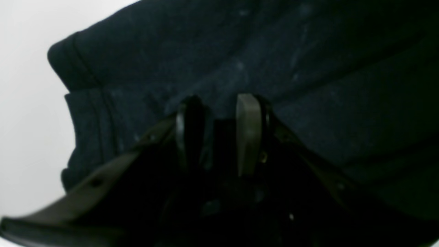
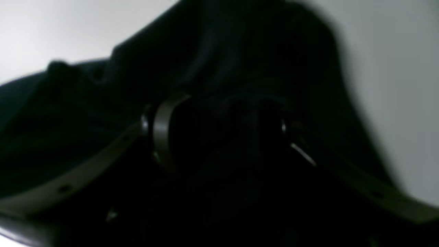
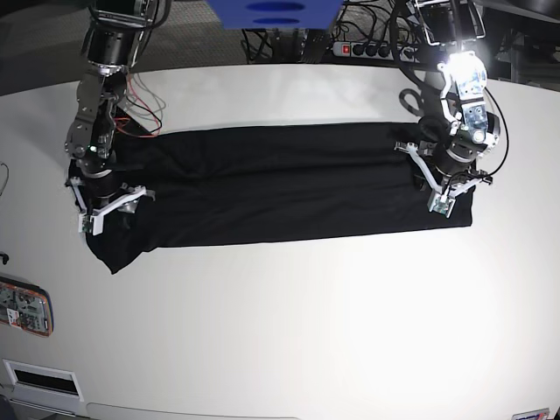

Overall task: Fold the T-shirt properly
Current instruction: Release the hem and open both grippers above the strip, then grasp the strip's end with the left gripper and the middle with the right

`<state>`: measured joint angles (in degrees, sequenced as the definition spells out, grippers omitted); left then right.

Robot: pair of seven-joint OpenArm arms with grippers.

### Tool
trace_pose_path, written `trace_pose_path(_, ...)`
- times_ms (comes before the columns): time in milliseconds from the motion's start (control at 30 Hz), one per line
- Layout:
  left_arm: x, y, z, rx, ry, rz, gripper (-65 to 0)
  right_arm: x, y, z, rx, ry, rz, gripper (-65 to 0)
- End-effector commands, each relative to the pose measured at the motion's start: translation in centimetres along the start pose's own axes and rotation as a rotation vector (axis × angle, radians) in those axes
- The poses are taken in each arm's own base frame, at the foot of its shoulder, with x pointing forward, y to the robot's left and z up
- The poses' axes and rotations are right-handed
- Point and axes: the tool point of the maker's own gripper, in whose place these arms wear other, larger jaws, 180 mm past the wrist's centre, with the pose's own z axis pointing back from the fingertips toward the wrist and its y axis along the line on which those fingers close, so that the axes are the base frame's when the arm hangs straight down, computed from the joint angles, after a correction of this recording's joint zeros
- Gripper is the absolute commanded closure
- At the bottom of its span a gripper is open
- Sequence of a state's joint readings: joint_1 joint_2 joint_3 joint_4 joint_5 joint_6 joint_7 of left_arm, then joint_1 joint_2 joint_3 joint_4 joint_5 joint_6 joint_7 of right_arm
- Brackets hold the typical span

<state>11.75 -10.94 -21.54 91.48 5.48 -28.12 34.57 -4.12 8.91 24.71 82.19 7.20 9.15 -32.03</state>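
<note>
Overhead, T-shirt (image 3: 280,184) a long band, wrist views (blurred) show both jaws pinching cloth.

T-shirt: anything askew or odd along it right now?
Yes. The T-shirt lies as a long band, but its end by the right gripper sags into a skewed point, unlike the squarer end at the left gripper.

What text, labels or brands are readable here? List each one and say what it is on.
None can be read.
T-shirt: plain black, no print or tag visible.
Flat card-like object at the table edge: has coloured markings, too small and blurred to read.
Blue object at the top: dark oval shapes, no legible letters.
Power strip: a red switch, no readable marking.
Both wrist views: too dark and blurred for any text.
</note>
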Motion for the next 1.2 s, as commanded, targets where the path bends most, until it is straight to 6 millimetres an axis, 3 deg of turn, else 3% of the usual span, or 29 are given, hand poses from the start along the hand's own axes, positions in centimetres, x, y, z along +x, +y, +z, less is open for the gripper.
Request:
trace_pose_path(0,-1.7,1.7,0.2,0.065,0.095,-0.029,-18.4,3.3,-0.1,0.4,0.000,-0.091,0.016,-31.3)
trace_pose_path(133,-1.5,1.7,0.2,0.067,0.091,-0.030,-18.5,6.2,0.8,1.5,0.012,-0.156,0.049,-31.3)
trace_pose_path(200,-0.8,1.9,0.5,0.073,0.072,-0.033,-18.5,7.4,2.2,1.9,0.040,-0.177,0.077,-31.3)
trace_pose_path(300,2.0,2.4,1.8,0.106,-0.008,-0.054,-18.5,8.2,4.7,2.5,0.091,-0.175,0.124,-31.3)
trace_pose_path(400,5.4,2.4,3.7,0.143,-0.109,-0.064,-18.6,10.8,6.6,4.0,0.124,-0.239,0.166,-31.3)
trace_pose_path(600,8.4,4.6,7.2,0.244,-0.221,-0.035,-18.6,13.1,9.9,6.4,0.188,-0.307,0.229,-31.4)
trace_pose_path(667,8.8,5.0,7.9,0.261,-0.236,-0.034,-18.7,11.8,10.5,6.8,0.206,-0.285,0.239,-31.5)
trace_pose_path(733,8.5,5.6,8.2,0.262,-0.247,-0.006,-18.9,8.4,11.0,7.1,0.233,-0.208,0.247,-31.6)
trace_pose_path(767,8.5,6.3,8.5,0.262,-0.258,0.008,-19.6,7.6,11.7,7.3,0.257,-0.199,0.258,-31.7)
trace_pose_path(867,8.3,6.9,8.9,0.214,-0.256,0.040,-26.4,7.2,15.0,8.3,0.375,-0.255,0.295,-31.8)
trace_pose_path(967,8.0,7.5,9.4,0.156,-0.239,0.075,-32.2,6.3,16.8,9.4,0.441,-0.284,0.290,-31.8)
trace_pose_path(1067,6.9,8.8,10.3,0.119,-0.253,0.174,-33.6,5.3,17.6,10.1,0.472,-0.288,0.278,-31.9)
trace_pose_path(1167,5.9,9.8,9.6,0.061,-0.243,0.242,-33.9,4.3,17.9,10.3,0.485,-0.269,0.274,-31.9)
